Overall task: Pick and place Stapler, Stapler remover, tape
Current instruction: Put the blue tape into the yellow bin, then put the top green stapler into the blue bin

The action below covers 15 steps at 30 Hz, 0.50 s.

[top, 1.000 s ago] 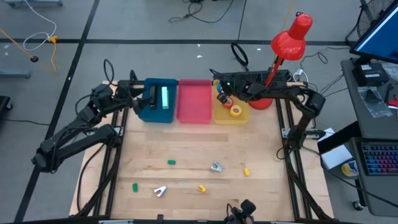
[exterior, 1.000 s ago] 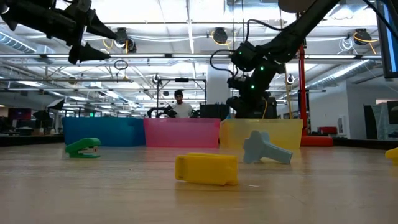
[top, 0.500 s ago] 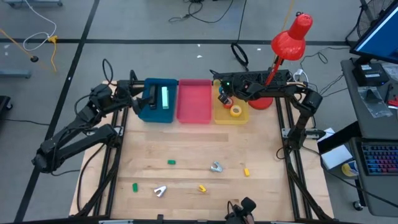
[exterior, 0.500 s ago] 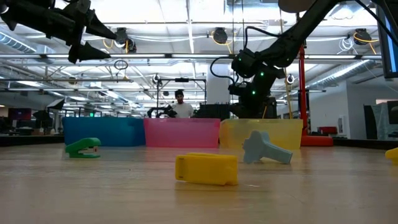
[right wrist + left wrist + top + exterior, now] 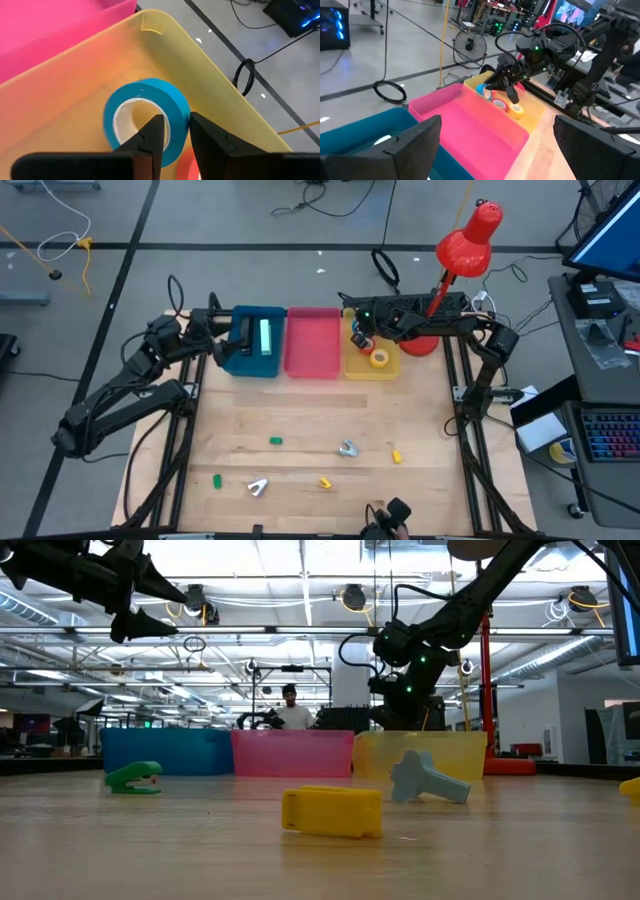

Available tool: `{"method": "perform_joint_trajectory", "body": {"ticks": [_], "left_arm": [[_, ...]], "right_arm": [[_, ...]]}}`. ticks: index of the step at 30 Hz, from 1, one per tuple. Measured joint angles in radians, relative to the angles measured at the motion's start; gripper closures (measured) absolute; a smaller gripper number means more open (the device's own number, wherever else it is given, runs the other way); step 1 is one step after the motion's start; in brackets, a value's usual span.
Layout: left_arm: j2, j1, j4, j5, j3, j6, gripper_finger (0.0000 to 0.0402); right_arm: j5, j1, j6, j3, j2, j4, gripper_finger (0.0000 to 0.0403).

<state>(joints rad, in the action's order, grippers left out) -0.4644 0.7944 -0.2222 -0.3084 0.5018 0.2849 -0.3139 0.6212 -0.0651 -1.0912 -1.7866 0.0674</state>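
A blue tape roll (image 5: pixel 145 112) lies in the far corner of the yellow bin (image 5: pixel 372 366). My right gripper (image 5: pixel 176 129) points slantwise down into that bin, open a little, with its fingers either side of the roll's wall. A white-and-orange roll (image 5: pixel 499 103) and a yellow roll (image 5: pixel 516 111) lie in the same bin. My left gripper (image 5: pixel 500 145) hangs open in the air by the blue bin (image 5: pixel 255 345), holding nothing. A green stapler (image 5: pixel 275 441) and a grey stapler remover (image 5: pixel 347 448) lie on the wooden table. My right gripper has one finger (image 5: pixel 152 134) inside the blue roll's hole and the other (image 5: pixel 207 134) outside its wall (image 5: pixel 176 111), coming from above at a slant. I cannot tell whether the fingers touch the wall. The roll rests in the bin.
A pink bin (image 5: pixel 312 340) stands between the blue and yellow ones. A red lamp (image 5: pixel 465 240) rises at the back right. More small pieces lie near the front: yellow ones (image 5: pixel 396 456) (image 5: pixel 325 481), a white one (image 5: pixel 258 486), a green one (image 5: pixel 216 479).
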Motion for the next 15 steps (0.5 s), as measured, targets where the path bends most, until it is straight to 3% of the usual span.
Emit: {"method": "perform_joint_trajectory", "body": {"ticks": [8,11,15], "left_arm": [[0.0,0.0,0.005,0.0,0.0,0.13,0.0023],[0.0,0.0,0.005,-0.008,0.0,0.11,0.0023],[0.0,0.0,0.009,-0.105,0.0,0.042,0.0023]], "right_arm": [[-0.051,0.0,0.001,0.0,0.0,0.0,0.028],[-0.051,0.0,0.001,0.0,0.0,0.0,0.0269],[-0.051,-0.009,0.022,0.0,0.0,-0.001,0.0259]]}}
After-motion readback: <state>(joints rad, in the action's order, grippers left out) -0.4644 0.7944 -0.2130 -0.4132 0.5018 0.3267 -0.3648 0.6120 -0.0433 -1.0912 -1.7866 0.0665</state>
